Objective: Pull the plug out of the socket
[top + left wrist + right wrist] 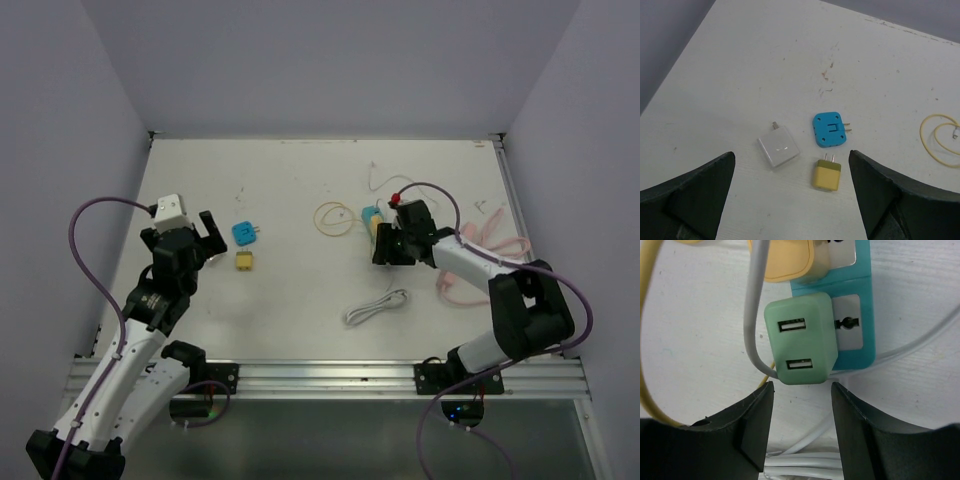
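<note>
A teal socket strip (860, 300) lies on the white table and also shows in the top view (372, 217). A pale green USB plug (800, 340) sits in it, and a yellow plug (790, 265) sits in the slot beyond. My right gripper (802, 390) is open, its fingertips just short of the green plug and on either side of it, not touching. My left gripper (790, 200) is open and empty above three loose plugs: white (779, 147), blue (829, 130) and yellow (826, 174).
A white cable (752, 315) curves along the left side of the green plug. A coiled white cable (375, 308) lies near the right arm. A yellow cable loop (333, 218) lies left of the strip, and a pink cable (480, 260) lies at the right.
</note>
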Robot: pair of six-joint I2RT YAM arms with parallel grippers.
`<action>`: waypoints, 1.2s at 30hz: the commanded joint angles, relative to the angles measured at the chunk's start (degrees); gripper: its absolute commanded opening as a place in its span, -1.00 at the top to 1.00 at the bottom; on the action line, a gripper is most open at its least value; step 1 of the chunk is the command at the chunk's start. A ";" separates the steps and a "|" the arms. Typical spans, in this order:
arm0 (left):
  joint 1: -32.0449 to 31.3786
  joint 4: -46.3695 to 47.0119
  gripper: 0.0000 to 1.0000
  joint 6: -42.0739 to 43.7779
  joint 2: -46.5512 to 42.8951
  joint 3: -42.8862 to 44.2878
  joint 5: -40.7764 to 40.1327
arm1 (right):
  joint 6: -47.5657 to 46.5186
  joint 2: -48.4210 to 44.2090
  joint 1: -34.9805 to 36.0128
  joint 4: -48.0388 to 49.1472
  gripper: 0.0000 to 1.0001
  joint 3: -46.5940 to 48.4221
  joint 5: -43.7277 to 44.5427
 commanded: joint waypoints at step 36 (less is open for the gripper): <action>0.46 2.25 -0.99 1.60 0.80 -0.25 1.24 | -0.25 -10.15 -2.38 2.04 -0.17 -0.16 19.09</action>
